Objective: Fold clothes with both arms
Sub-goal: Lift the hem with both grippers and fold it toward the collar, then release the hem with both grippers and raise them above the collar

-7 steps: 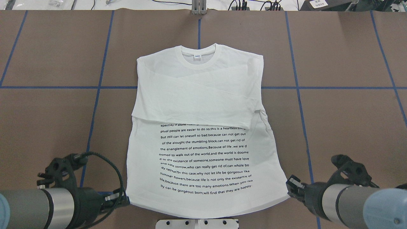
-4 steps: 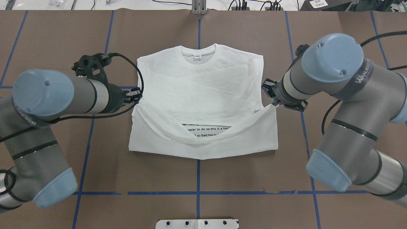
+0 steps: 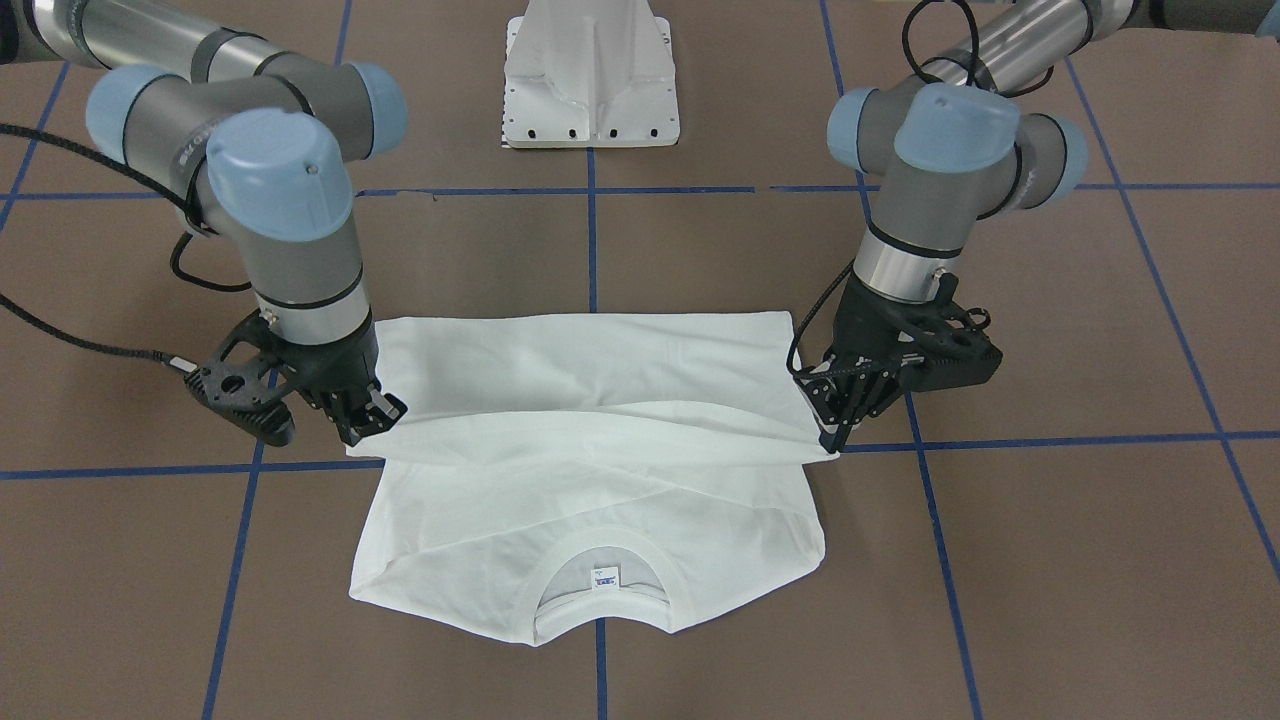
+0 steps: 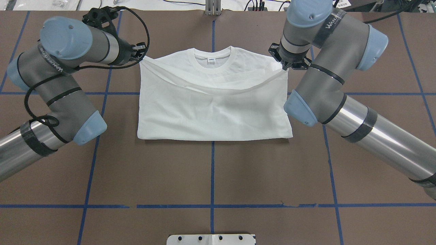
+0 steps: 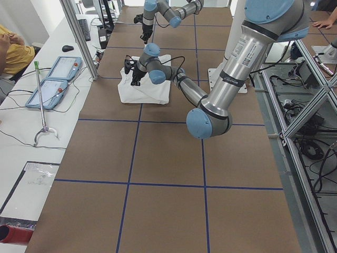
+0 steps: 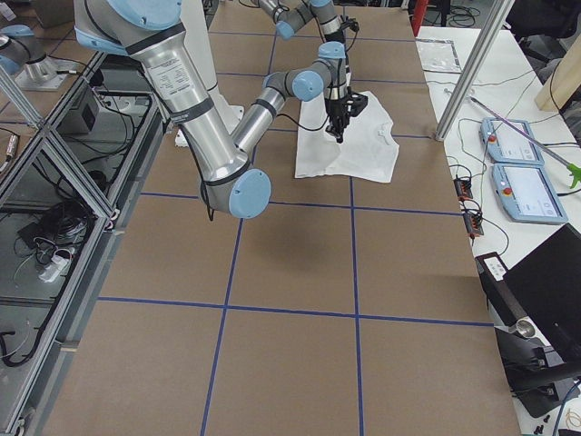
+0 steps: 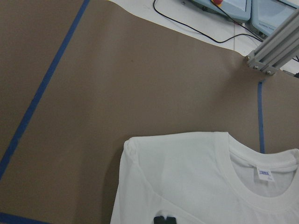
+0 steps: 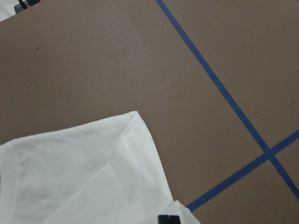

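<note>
The white shirt lies folded in half on the brown table, its printed text hidden and its collar with the neck label at the far side. My left gripper is shut on one corner of the carried hem beside the shirt's left shoulder. At the opposite shoulder my right gripper is shut on the other corner. Between them the hem sags just short of the collar. From the front, the left gripper and right gripper hold the hem well above the cloth. The shoulder corners show in the wrist views.
The white pedestal base sits at the near edge and an aluminium post at the far edge. Blue tape lines cross the brown table. A person and teach pendants are at the side bench.
Both grippers have carried the hem from the near edge, past the middle, up to the shoulders. The lower half now covers the printed text.
</note>
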Motion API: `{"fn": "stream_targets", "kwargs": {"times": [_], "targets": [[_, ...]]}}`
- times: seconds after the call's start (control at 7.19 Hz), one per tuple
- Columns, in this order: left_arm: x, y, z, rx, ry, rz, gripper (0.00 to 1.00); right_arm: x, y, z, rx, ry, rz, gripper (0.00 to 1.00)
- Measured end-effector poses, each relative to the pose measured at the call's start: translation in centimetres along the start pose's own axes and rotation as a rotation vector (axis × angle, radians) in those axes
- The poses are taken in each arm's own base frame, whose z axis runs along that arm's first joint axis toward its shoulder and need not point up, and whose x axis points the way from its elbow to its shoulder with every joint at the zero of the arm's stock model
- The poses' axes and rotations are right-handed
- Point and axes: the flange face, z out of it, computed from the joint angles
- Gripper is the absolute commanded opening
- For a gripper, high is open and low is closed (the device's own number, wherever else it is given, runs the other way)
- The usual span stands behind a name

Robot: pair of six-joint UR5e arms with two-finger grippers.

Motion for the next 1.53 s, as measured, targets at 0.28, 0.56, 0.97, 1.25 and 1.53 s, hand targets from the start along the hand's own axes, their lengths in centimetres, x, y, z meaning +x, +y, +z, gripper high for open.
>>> {"fn": "stream_targets", "kwargs": {"times": [0.28,0.56,0.97,1.25,1.53], "targets": [[-2.2,-1.3,5.8,0.018,0.012,0.010,0.00,-1.1,-2.6,4.0,0.010,0.002,-0.008,0.00],[-3.5,-1.7,8.8,0.043,0.017,0.013,0.06,-1.4,-3.6,6.3,0.012,0.002,-0.013,0.00],[-3.7,-1.9,9.8,0.047,0.011,0.013,0.05,-1.7,-4.7,8.7,0.020,-0.009,-0.016,0.00],[-3.1,-2.4,9.5,0.054,0.021,0.012,0.06,-1.9,-6.0,9.6,0.040,0.002,-0.009,0.00],[-3.2,-3.0,9.5,0.062,0.019,0.023,0.23,-2.2,-6.2,9.7,0.053,0.005,-0.011,0.00]]}}
